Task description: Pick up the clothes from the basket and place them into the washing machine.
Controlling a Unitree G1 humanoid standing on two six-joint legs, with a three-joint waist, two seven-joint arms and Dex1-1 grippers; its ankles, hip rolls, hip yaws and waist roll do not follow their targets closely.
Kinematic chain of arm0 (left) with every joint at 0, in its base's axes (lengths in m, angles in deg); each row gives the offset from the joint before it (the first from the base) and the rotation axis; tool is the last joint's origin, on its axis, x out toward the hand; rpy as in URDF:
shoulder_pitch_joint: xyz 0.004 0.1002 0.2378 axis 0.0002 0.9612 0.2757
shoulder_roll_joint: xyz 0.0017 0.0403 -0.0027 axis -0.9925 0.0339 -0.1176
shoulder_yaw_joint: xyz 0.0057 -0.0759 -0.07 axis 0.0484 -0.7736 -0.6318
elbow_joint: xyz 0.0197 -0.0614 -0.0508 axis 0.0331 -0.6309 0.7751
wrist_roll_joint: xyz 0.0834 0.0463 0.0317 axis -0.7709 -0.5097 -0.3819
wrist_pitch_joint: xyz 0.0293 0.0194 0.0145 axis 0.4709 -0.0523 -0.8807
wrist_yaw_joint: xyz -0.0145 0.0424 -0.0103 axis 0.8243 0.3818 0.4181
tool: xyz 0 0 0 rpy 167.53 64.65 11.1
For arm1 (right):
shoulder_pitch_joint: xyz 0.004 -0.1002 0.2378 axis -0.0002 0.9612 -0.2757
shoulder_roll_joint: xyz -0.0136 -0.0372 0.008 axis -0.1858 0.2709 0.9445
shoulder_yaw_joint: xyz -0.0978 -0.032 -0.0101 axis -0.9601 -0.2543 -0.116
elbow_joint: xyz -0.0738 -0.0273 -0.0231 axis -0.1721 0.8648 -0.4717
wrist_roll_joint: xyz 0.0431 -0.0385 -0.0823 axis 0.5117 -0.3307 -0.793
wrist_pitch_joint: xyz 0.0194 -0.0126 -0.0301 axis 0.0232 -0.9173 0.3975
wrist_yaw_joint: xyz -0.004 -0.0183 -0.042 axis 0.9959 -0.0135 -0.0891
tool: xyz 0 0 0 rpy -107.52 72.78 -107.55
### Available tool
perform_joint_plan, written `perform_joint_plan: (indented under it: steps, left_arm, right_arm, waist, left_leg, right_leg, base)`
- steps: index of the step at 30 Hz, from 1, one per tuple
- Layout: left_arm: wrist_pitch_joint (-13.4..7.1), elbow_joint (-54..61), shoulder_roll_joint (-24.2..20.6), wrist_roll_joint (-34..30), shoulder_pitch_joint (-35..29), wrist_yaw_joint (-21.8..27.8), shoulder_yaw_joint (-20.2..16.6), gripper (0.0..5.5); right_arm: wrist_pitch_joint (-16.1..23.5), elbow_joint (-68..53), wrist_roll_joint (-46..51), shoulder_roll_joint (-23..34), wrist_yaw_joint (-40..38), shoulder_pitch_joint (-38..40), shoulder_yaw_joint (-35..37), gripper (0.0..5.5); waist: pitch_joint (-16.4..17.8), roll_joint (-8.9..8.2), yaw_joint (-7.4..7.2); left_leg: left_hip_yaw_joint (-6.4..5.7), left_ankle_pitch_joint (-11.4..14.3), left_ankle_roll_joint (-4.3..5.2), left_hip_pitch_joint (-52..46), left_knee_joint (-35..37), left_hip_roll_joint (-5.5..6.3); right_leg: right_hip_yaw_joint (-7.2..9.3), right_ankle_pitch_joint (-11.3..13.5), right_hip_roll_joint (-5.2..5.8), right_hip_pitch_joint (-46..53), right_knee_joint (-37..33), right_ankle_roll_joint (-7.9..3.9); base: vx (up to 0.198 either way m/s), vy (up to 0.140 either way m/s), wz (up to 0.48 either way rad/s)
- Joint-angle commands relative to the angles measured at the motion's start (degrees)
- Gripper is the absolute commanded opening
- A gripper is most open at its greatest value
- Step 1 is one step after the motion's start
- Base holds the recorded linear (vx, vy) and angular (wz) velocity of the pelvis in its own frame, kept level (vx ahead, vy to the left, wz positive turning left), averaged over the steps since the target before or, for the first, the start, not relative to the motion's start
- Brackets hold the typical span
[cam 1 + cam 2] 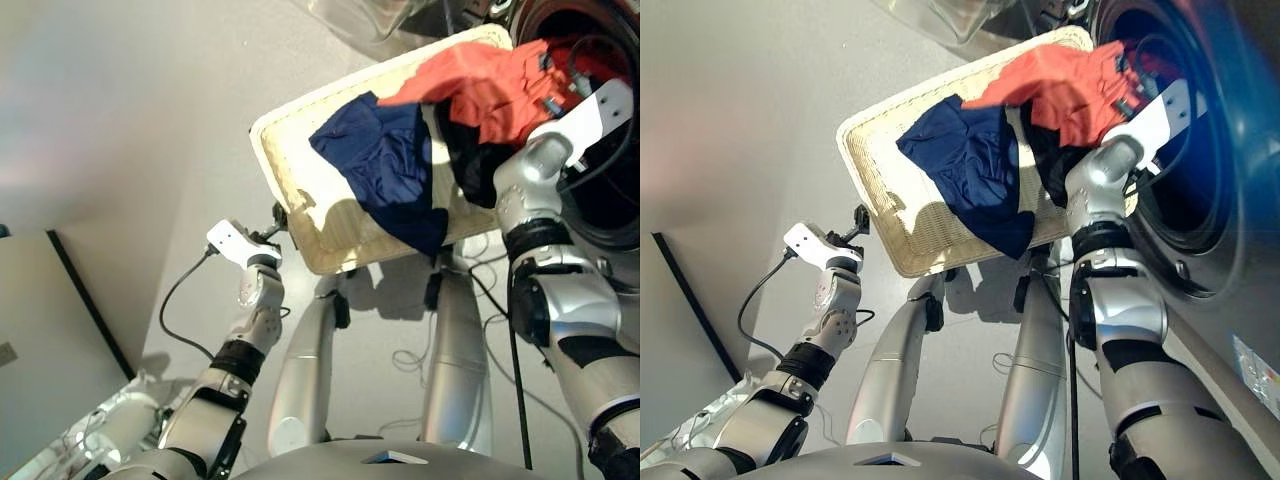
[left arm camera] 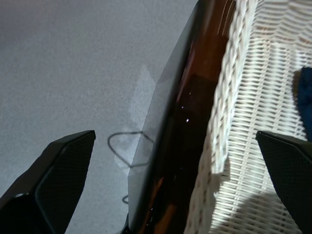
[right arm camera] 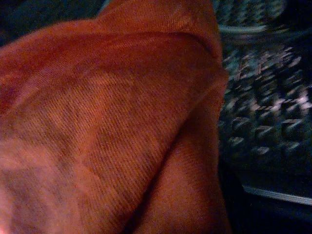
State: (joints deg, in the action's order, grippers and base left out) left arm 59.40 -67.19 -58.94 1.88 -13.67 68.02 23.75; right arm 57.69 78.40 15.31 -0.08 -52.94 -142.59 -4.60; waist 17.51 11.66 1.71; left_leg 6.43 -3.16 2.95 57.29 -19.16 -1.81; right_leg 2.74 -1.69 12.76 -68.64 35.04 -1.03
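Coral-orange cloth (image 1: pixel 470 85) drapes from the far right corner of the basket (image 1: pixel 300 215) into the drum hole of the washing machine (image 1: pixel 1230 190), which fills the head view from about one to three o'clock. The right hand (image 1: pixel 560 85) reaches into that opening behind the orange garment; in its wrist view the same cloth covers nearly everything, with the studded drum wall beyond it, and I cannot tell whether the hand is spread or pinching. The navy blue garment (image 1: pixel 390 170) lies across the middle of the cream wicker tray, one end hanging over the near rim, and the black garment (image 1: pixel 470 160) sits between it and the orange one. The left hand (image 1: pixel 277 218), at about nine o'clock from the basket, is spread wide and empty just beside the tray's near left corner.
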Motion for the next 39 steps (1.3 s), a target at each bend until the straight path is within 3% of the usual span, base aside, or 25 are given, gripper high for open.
perform_joint_plan:
  steps: [1,2,3,8,9,16,17,18,19,23,28,35,39]
  left_arm:
    - [-2.5,2.1,-3.8,-2.1,2.7,-0.1,-1.3,5.50]
    - [-2.3,2.1,-3.9,-1.9,3.3,0.0,-1.2,5.50]
    - [-2.3,2.3,-3.9,-2.0,3.6,0.1,-0.9,5.50]
    - [-2.1,2.2,-4.7,-2.8,5.1,0.1,-0.5,5.50]
    - [-1.9,1.8,-4.5,-2.6,5.2,0.1,-0.5,5.50]
    - [-2.0,-0.6,-3.9,-1.9,3.7,0.6,-0.2,5.50]
    - [-2.0,-0.9,-3.8,-2.0,3.2,0.7,0.3,5.50]
    - [-1.9,-1.4,-3.6,-2.0,2.5,0.8,0.6,5.50]
    - [-1.9,-1.9,-3.7,-2.1,1.8,1.2,0.7,5.50]
    - [-0.3,-3.2,-3.9,-3.5,-2.3,3.8,2.6,5.50]
    - [1.3,-4.0,-5.1,-6.8,-7.3,6.6,5.3,5.50]
    - [2.1,-8.0,-5.0,-14.3,-15.2,7.1,7.8,5.50]
    - [2.4,-11.5,-2.6,-13.2,-17.5,7.7,7.7,5.50]
  right_arm:
    - [5.0,-1.4,4.5,11.2,-4.3,-5.3,1.2,0.00]
    - [6.1,-2.6,5.1,12.7,-5.1,-6.6,1.2,0.00]
    - [6.2,-3.2,4.9,14.5,-6.0,-7.0,0.6,0.00]
    - [5.6,-0.7,5.2,23.0,-8.4,-8.4,-1.5,0.00]
    - [5.3,0.0,5.7,23.8,-8.7,-7.5,-1.1,0.00]
    - [6.1,-0.3,7.6,19.5,-6.9,-4.8,-0.7,0.00]
    - [6.5,0.0,8.2,18.1,-6.5,-5.2,-0.9,0.75]
    - [6.3,0.7,9.0,16.5,-4.9,-5.4,-1.4,4.18]
    - [5.7,1.6,10.8,14.9,-0.7,-5.1,-2.5,5.50]
    - [3.9,0.9,15.4,7.3,13.3,-2.2,-8.0,5.50]
    - [2.6,-2.6,15.5,0.0,25.2,2.6,-14.1,5.50]
    - [0.1,-7.4,4.7,-4.3,32.8,6.4,-24.4,5.50]
    - [-0.3,-13.0,-3.6,-3.9,33.7,8.8,-28.7,5.50]
  waist:
    - [-1.0,1.12,-1.69]
    - [-1.5,1.21,-1.38]
    - [-1.3,1.06,-1.62]
    - [-2.5,0.80,-1.29]
    - [-2.5,0.65,-1.71]
    - [-3.2,-0.24,-2.37]
    - [-3.2,-0.32,-2.41]
    - [-3.1,-0.42,-2.38]
    - [-3.1,-0.63,-2.42]
    - [-1.8,-1.85,-3.61]
    - [-1.2,-3.16,-4.88]
    - [-1.0,-4.71,-6.17]
    - [-0.8,-5.40,-6.82]
  left_leg:
    - [-3.73,9.7,-1.73,1.1,-12.1,-1.89]
    - [-4.19,10.9,-1.45,0.7,-12.0,-2.06]
    - [-3.62,9.6,-1.65,1.7,-12.5,-1.96]
    - [-4.71,10.6,-0.95,2.1,-14.2,-1.53]
    - [-4.34,9.7,-1.14,2.6,-14.0,-1.39]
    - [-4.49,9.5,-0.80,1.6,-12.4,-1.30]
    - [-4.42,9.5,-0.78,1.5,-12.1,-1.26]
    - [-4.44,9.5,-0.74,1.2,-11.9,-1.21]
    - [-4.47,9.4,-0.70,0.8,-11.6,-1.25]
    - [-3.97,9.0,-0.36,-1.0,-10.0,-1.79]
    - [-3.70,8.2,-0.04,-3.5,-6.9,-2.09]
    - [-3.56,6.7,0.49,-6.0,-2.9,-2.06]
    - [-3.25,6.4,0.51,-6.9,-2.0,-2.07]
  right_leg:
    - [-3.38,5.5,-0.08,-2.2,-2.6,-5.48]
    - [-3.78,4.1,-0.43,-2.3,-1.9,-6.06]
    - [-3.73,5.6,-0.02,-3.1,-2.3,-5.63]
    - [-4.23,4.0,0.00,-3.7,0.2,-6.19]
    - [-3.85,5.0,0.32,-3.9,-0.1,-5.80]
    - [-3.10,5.3,0.74,-2.2,-2.0,-5.81]
    - [-3.06,5.5,0.74,-1.9,-2.3,-5.79]
    - [-2.93,5.6,0.82,-1.5,-2.6,-5.79]
    - [-2.90,5.7,0.82,-1.1,-3.0,-5.74]
    - [-2.64,6.6,0.80,1.3,-5.0,-5.60]
    - [-1.92,7.7,0.56,4.0,-8.8,-5.53]
    - [-1.75,9.6,0.03,6.2,-13.1,-5.96]
    - [-1.79,9.9,-0.44,6.9,-13.8,-6.19]
  base:
    - [0.121,0.000,0.006]
    - [0.000,0.000,0.000]
    - [0.000,0.000,0.000]
    - [0.001,0.000,-0.008]
    - [0.000,0.000,0.000]
    - [0.000,0.000,0.000]
    - [0.000,0.000,0.000]
    - [0.000,0.000,0.000]
    - [0.000,0.000,0.000]
    - [0.000,0.000,0.000]
    - [0.000,0.000,0.000]
    - [0.000,0.000,0.000]
    - [0.000,0.000,0.000]
